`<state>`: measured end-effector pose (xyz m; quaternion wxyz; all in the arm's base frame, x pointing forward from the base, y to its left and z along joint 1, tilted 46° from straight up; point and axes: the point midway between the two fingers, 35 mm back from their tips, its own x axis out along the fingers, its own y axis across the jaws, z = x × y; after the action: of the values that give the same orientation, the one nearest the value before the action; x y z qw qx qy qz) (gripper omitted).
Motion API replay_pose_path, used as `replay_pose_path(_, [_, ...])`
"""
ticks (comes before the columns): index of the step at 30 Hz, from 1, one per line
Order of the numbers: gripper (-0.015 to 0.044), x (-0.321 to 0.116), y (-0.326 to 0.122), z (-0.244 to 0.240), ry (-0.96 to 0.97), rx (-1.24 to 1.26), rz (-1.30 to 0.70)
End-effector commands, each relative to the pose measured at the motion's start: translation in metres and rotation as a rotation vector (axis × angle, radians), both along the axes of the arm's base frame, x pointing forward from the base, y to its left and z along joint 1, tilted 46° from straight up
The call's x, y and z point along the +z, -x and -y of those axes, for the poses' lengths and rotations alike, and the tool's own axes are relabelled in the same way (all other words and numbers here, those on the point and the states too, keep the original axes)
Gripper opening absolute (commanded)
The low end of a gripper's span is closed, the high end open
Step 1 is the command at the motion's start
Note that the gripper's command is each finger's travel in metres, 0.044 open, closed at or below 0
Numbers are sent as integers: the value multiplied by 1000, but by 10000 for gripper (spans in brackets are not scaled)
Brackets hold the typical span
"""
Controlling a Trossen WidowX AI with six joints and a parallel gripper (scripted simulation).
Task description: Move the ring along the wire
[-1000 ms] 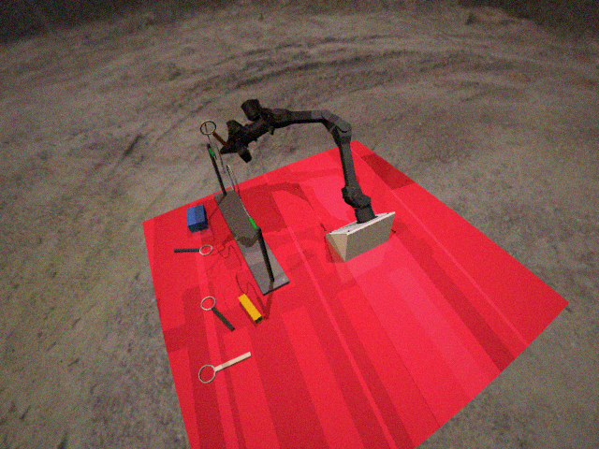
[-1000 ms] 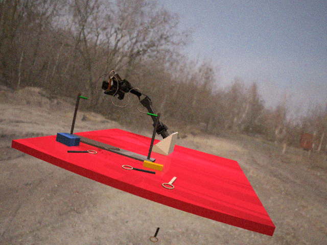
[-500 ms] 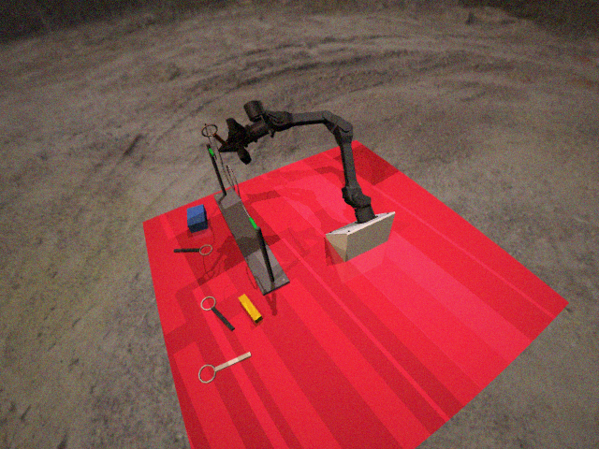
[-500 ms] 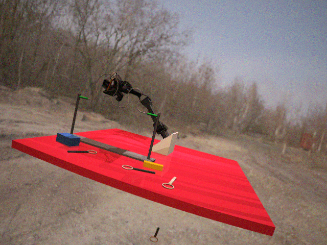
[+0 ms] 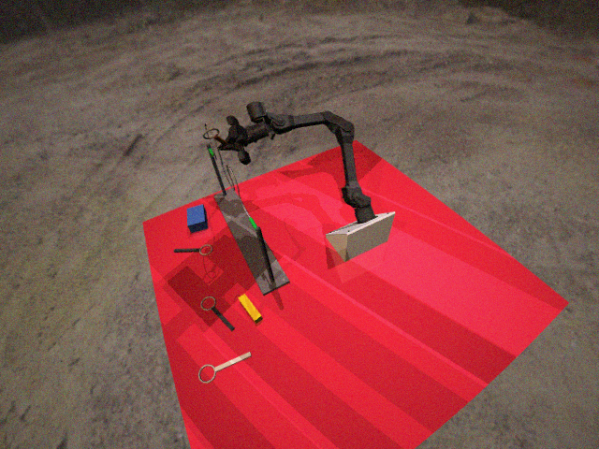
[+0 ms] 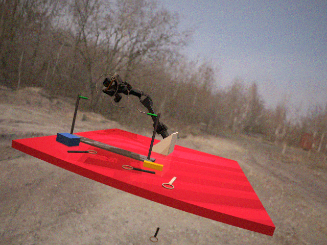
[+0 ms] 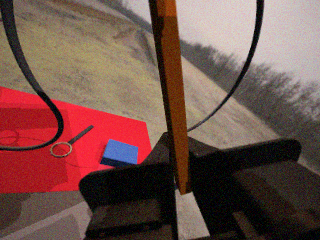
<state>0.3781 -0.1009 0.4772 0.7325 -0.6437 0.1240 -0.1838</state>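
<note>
Orange and seemingly rigid and light, the handle [image 5: 220,140] [image 6: 110,83] [image 7: 172,95] is clamped near its tail by the hand [image 5: 226,147] [image 6: 106,90] [image 7: 170,135], a sound hold though liable to pivot, with its ring [image 5: 211,129] [image 6: 114,75] up at the wire's [image 6: 98,83] [image 7: 254,45] high loop, away from both green parts [image 5: 211,152] [image 6: 152,114].

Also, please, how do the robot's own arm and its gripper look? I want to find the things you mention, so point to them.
The arm [image 5: 347,159] [image 6: 147,102] is dark, nearly black, with slim straight links and thicker, blocky joints. The gripper [image 5: 223,146] [image 6: 107,89] [image 7: 170,135] is similarly dark, with two broad, flat fingers. I cannot make out markings or cables.
</note>
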Motion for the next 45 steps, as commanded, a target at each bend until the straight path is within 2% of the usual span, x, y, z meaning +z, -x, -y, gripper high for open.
replay_pose_path(1, [-150, 1, 1, -1, 57, 4, -1])
replay_pose_path(45, [-150, 20, 3, -4, 602, -3, 0])
